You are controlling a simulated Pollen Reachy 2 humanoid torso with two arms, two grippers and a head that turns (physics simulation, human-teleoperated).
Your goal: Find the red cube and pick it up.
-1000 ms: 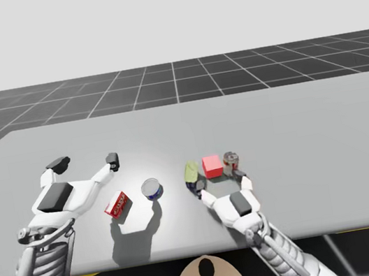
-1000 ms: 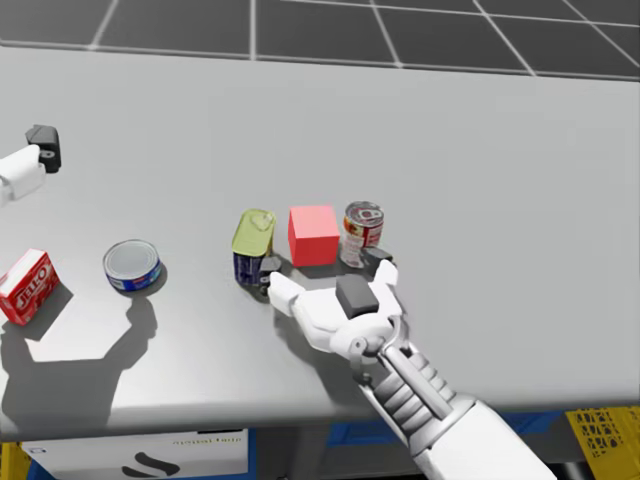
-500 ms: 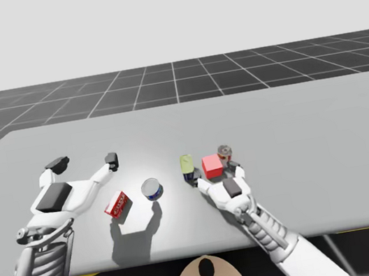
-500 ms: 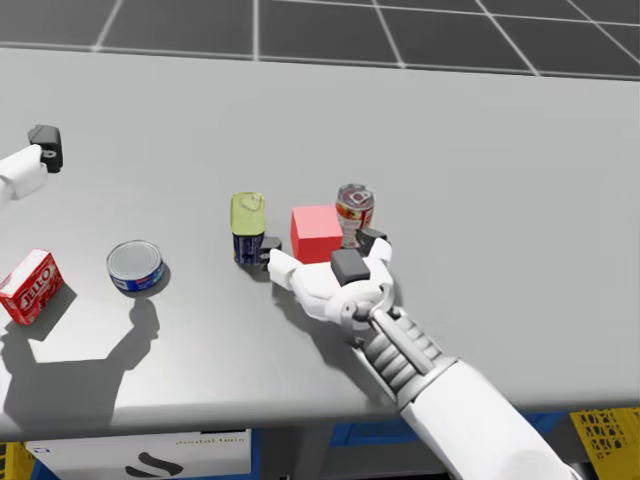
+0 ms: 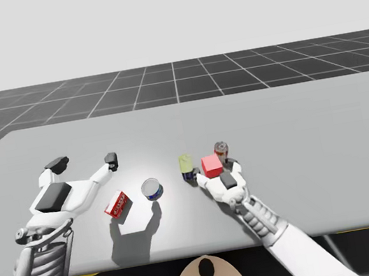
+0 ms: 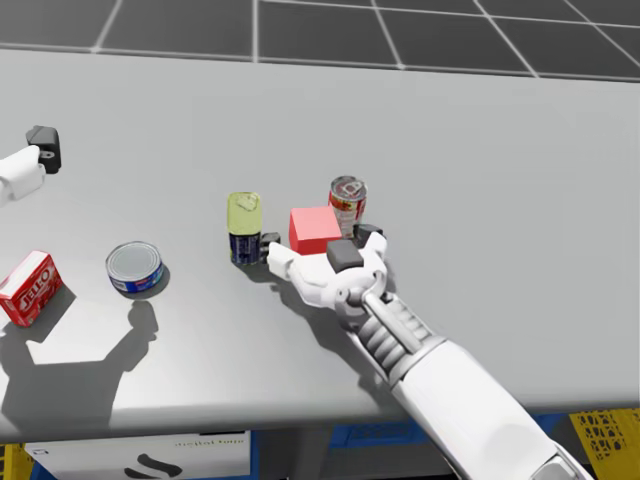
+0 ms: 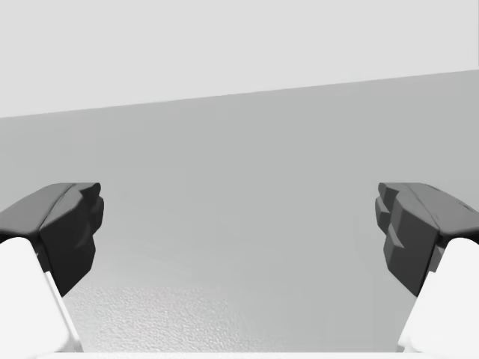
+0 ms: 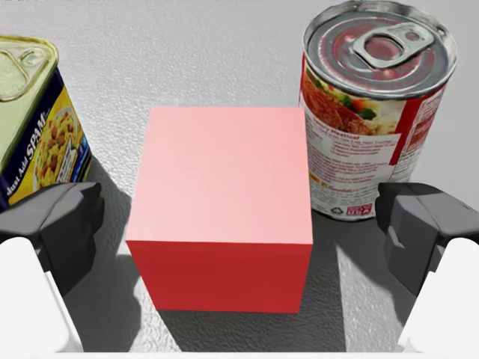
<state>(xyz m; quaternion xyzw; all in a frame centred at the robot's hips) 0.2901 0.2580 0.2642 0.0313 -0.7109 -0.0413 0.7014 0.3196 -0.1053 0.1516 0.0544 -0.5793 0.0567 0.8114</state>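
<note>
Now the right gripper (image 6: 319, 240), jaws apart astride the mid-frame red cube (image 6: 314, 228), should close squarely, avoiding the round can (image 6: 347, 205).

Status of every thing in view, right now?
red cube: on table, not yet gripped
right claw: open, straddling the cube
left claw: open, empty
red-and-white can: upright
yellow-topped can: upright
low blue can: upright
red box: resting on table
</note>
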